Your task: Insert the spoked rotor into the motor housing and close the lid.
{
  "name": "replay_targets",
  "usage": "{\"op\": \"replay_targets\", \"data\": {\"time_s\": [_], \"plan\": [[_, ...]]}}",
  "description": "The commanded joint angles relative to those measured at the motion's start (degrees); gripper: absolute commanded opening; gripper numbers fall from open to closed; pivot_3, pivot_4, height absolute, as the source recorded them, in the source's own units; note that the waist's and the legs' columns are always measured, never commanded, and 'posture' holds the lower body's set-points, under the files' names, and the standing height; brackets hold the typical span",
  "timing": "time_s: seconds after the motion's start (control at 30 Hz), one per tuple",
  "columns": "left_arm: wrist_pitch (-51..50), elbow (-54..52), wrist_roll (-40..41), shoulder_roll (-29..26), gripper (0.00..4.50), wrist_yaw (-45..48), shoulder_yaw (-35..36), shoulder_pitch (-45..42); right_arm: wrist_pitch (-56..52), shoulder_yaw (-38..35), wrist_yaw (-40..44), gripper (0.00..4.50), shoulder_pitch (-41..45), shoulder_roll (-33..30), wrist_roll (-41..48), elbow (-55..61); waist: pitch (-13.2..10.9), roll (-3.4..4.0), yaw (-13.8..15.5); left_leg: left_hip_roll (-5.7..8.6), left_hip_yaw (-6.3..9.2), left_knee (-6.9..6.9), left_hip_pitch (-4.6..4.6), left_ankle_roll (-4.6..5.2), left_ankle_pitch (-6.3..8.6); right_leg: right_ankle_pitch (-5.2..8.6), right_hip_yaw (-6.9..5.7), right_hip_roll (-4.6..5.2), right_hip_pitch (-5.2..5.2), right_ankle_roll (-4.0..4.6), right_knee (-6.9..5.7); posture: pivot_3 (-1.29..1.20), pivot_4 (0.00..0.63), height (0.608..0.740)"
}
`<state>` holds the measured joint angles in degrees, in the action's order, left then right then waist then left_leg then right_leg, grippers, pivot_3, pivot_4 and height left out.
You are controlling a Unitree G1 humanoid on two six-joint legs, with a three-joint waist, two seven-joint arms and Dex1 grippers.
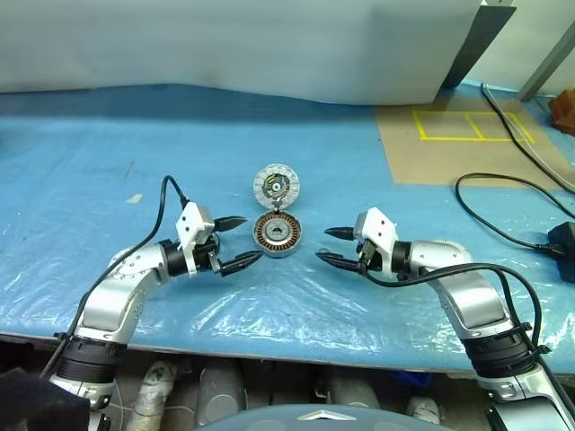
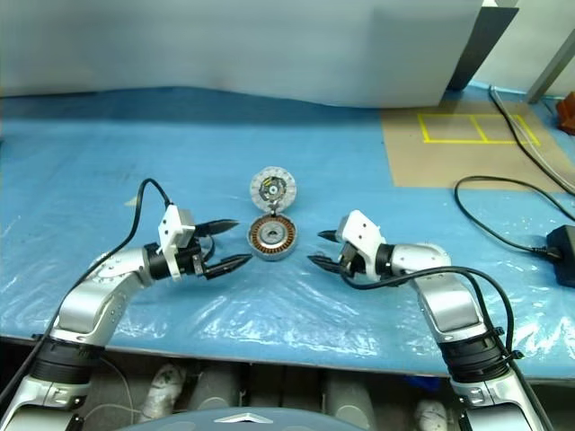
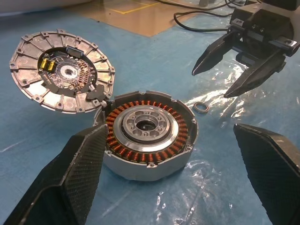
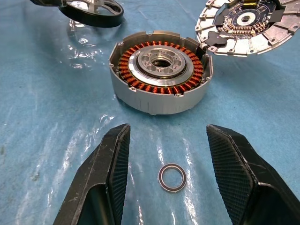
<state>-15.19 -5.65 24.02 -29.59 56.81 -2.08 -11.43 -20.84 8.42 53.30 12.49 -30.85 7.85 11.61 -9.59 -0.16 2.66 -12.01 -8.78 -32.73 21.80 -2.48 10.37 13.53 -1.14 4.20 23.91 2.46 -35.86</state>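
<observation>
The motor housing (image 1: 277,234) sits on the blue sheet, its copper windings facing up and its middle empty. The lid (image 1: 275,186) rests at its far rim, inner face with a dark centre and a yellow mark showing. My left gripper (image 1: 251,239) is open just left of the housing, holding nothing. Just right of the housing my right gripper (image 1: 323,244) is open too. A small metal ring (image 4: 172,177) lies on the sheet between its fingers.
Black cables (image 1: 503,187) and a black adapter (image 1: 562,239) lie at the right. A tan board with yellow tape (image 1: 463,126) lies at the back right. A white panel (image 1: 243,45) stands along the back. The table's front edge (image 1: 287,355) runs close below both arms.
</observation>
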Motion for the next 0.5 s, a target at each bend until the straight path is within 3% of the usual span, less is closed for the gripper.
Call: {"op": "replay_targets", "data": {"time_s": [0.03, 0.43, 0.5], "plan": [[1.5, 0.0, -0.3, -0.2, 4.5, 0.8, -0.1, -1.1, 3.2, 1.7, -1.8, 2.67, -0.7, 0.3, -2.0, -2.5, 0.0, 0.0, 0.0, 0.02, 0.0, 0.03, 0.02, -0.01, -0.01, 0.0, 0.0, 0.01, -0.01, 0.0, 0.07, 0.0, 0.15, 0.74], [2.3, -0.9, -1.1, 0.1, 4.5, 0.3, -0.7, 0.5, 8.8, 3.4, -3.3, 2.67, -1.1, -0.7, -4.6, -10.8, 0.0, 0.0, 0.1, 0.05, 0.01, 0.17, -0.14, -0.01, -0.01, -0.01, -0.04, 0.03, -0.22, -0.01, 0.19, 0.0, 0.15, 0.74], [2.5, -0.8, -1.2, 0.0, 4.5, 0.4, -0.6, 0.6, 8.5, 3.5, -3.2, 2.3, -1.6, -1.1, -4.6, -10.4, 0.0, 0.0, 0.1, 0.05, 0.01, 0.18, -0.21, -0.01, 0.0, -0.01, -0.04, 0.03, -0.31, -0.01, 0.2, 0.0, 0.15, 0.74]]}}
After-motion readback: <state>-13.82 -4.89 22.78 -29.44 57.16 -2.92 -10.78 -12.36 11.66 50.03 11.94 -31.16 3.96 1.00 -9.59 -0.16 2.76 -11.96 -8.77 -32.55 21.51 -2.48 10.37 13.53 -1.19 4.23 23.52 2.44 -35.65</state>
